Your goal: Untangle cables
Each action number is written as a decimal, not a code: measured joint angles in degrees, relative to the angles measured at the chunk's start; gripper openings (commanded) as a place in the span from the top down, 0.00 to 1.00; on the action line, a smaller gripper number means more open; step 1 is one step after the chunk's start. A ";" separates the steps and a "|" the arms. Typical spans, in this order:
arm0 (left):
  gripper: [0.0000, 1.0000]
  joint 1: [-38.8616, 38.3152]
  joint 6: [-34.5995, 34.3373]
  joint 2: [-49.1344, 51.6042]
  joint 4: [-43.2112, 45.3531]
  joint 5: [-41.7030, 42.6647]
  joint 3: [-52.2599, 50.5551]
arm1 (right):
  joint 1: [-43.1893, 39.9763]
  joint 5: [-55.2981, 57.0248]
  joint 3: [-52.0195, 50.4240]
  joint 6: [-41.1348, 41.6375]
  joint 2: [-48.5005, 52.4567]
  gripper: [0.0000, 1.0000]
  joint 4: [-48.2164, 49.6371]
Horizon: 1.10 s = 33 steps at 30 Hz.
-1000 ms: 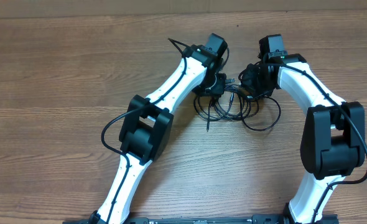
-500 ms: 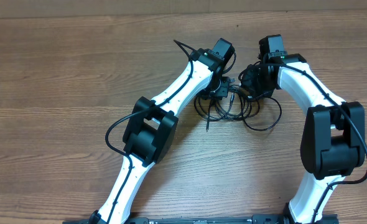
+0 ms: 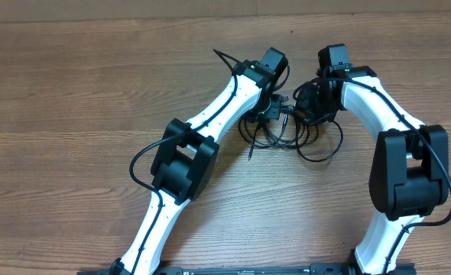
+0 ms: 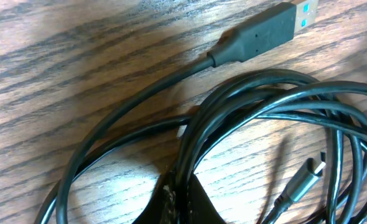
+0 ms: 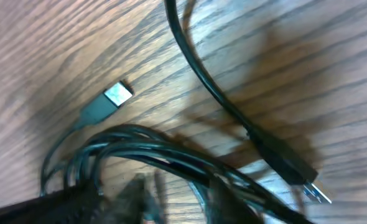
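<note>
Left pincer (image 3: 272, 108) clamps tangled thin black cables (image 3: 288, 134); right pincer (image 3: 308, 104) partly open. Grasping step; next, draw strands apart.

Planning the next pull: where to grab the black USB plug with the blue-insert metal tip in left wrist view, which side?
Probably the moulded body of the black USB plug, behind the metal tip, from above, pinching across its long sides. It lies flat on the wooden table, apart from the coiled black cables, both sides free.

Brown wood-grain table (image 3: 65, 153) fills view w/ even light; paler tan strip (image 3: 134, 6) behind far edge
</note>
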 measured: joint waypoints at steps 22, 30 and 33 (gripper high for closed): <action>0.96 0.92 14.58 -12.22 -0.35 0.96 4.28 | -8.20 -33.05 0.00 12.50 0.00 0.49 6.80; 0.96 0.92 14.64 -12.24 -0.42 2.43 4.28 | -5.49 -34.10 0.00 18.91 0.00 0.64 8.20; 0.96 0.92 14.80 -12.24 -0.55 2.62 4.28 | -5.05 -34.14 0.00 22.32 0.00 0.66 7.91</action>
